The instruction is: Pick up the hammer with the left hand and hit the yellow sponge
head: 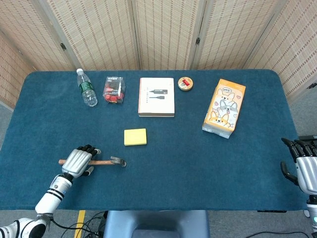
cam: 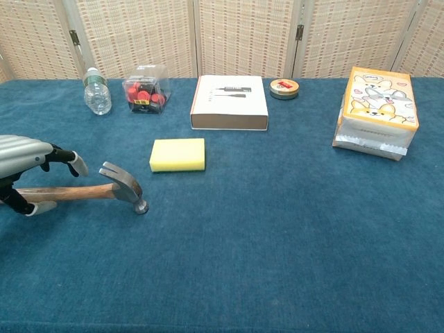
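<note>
Left hand [head: 79, 160] sits over the wooden handle of the hammer [head: 106, 162] near the front-left part of the table [head: 198, 168], fingers [cam: 64, 158] arched above the handle and the thumb low on the near side, though I cannot tell whether they actually clamp it, and the hammer lies flat with its steel head pointing toward the table's middle. The yellow sponge [head: 135, 137] lies just behind the hammer head, apart from it. Right hand [head: 303, 166] hangs off the table's right edge, fingers loosely curled, holding nothing.
</note>
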Available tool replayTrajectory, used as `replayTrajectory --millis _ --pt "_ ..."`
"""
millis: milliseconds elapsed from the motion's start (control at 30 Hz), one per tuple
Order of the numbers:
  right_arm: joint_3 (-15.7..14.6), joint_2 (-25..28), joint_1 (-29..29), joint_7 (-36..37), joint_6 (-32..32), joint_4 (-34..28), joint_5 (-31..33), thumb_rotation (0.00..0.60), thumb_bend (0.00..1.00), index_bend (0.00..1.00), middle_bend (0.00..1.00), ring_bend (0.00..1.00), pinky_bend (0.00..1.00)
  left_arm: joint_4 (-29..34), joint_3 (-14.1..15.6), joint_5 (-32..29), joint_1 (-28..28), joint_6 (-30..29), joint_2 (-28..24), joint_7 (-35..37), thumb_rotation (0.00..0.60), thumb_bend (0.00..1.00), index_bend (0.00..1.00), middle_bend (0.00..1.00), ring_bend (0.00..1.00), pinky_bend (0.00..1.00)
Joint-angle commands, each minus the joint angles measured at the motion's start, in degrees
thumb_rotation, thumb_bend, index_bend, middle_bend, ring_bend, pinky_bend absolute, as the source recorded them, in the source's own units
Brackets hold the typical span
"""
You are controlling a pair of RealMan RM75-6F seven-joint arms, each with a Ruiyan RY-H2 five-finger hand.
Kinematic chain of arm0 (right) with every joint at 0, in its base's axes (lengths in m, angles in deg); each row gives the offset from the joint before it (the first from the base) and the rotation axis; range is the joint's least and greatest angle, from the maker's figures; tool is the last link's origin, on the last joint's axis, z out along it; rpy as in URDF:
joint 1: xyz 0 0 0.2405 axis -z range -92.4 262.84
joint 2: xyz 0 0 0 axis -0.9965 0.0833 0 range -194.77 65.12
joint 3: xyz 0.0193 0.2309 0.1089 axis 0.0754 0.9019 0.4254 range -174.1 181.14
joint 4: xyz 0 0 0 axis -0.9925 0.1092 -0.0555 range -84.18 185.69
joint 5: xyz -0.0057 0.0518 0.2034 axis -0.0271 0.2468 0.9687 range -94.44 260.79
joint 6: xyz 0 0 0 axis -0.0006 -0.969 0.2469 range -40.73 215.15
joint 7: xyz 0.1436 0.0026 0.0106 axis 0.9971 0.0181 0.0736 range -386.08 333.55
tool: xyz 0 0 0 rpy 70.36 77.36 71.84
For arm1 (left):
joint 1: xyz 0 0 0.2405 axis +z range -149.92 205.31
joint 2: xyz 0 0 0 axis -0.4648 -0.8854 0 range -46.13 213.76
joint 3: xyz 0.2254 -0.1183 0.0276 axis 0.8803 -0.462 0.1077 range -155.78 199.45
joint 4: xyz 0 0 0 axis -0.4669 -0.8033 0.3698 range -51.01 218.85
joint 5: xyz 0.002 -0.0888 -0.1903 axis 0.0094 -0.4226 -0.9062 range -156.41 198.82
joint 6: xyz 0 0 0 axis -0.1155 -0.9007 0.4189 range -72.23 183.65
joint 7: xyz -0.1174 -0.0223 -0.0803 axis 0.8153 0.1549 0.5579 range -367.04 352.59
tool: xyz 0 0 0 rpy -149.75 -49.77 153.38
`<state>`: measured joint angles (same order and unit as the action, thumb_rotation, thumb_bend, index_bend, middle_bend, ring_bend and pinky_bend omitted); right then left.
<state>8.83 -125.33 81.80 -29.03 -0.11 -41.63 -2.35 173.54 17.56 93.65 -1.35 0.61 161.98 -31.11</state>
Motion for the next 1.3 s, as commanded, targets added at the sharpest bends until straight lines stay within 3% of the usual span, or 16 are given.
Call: replayTrajectory --millis 33,400,1300 --pt "0.0 -0.1 0.0 0.1 0.1 0.1 0.1 0.6 0.35 0.17 0.26 0.18 0.23 0.0 0.3 -0.2 -0.2 -0.2 0.5 -0.3 0.6 0.42 0.29 0.31 0.21 0.32" --pt "-0.1 -0.1 0.1 0.3 0.2 0.4 0.3 0.6 0.35 0.17 0.26 0.18 0.23 0.3 1.3 -0.8 -0.8 -0.6 1.7 -0.8 0.6 0.5 0.31 0.34 0.24 0.32" --pt "-0.2 -0.1 0.3 -0.1 0.2 0.2 0.6 0.6 0.35 0.17 0.28 0.18 0.23 -0.9 2.2 -2.5 -1.7 -1.5 4.2 -0.6 0.6 0.53 0.36 0.44 0.28 0.32"
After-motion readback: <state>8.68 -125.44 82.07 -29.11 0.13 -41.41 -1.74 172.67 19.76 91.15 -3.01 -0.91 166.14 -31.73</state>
